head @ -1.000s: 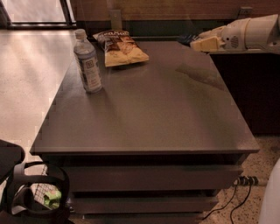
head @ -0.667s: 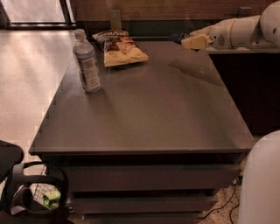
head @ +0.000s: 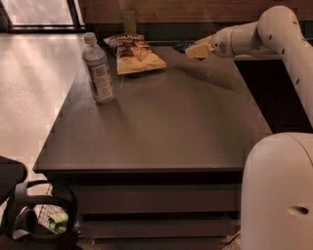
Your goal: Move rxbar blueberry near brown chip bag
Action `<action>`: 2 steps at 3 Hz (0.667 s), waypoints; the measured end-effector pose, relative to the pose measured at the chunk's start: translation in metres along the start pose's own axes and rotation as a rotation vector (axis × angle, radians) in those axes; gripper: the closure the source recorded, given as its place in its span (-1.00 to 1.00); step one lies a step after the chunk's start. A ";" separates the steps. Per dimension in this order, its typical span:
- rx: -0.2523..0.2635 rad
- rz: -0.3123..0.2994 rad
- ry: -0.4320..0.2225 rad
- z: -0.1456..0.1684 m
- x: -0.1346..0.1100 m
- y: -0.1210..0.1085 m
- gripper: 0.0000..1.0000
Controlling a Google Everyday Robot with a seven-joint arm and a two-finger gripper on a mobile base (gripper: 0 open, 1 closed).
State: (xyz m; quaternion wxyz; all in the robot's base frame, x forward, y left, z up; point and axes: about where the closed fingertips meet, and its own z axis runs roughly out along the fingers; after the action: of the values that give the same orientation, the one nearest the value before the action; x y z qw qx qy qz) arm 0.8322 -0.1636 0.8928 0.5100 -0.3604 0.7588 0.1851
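The tool (head: 198,50) hovers over the surface's (head: 161,127) far edge, right of the bag (head: 134,52); it is pinching. A dark blue sliver at its tip, likely the bar (head: 181,46), is near the bag's right side, not touching. The move looks nearly done; setting down and letting go remain.

The scene was dim and warm brown. Daylight entered through the window (head: 39,12) at upper left and washed the floor (head: 34,97) pale. The table (head: 161,132) carried a soft sheen. The gripper (head: 195,50), lit cream, hung over the table's far right part above a faint shadow (head: 215,82).
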 end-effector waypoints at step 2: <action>-0.014 0.005 0.028 0.030 0.003 0.008 0.56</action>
State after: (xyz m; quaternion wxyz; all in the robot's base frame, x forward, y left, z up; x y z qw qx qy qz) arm 0.8448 -0.1392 0.8770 0.4962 -0.3649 0.7654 0.1865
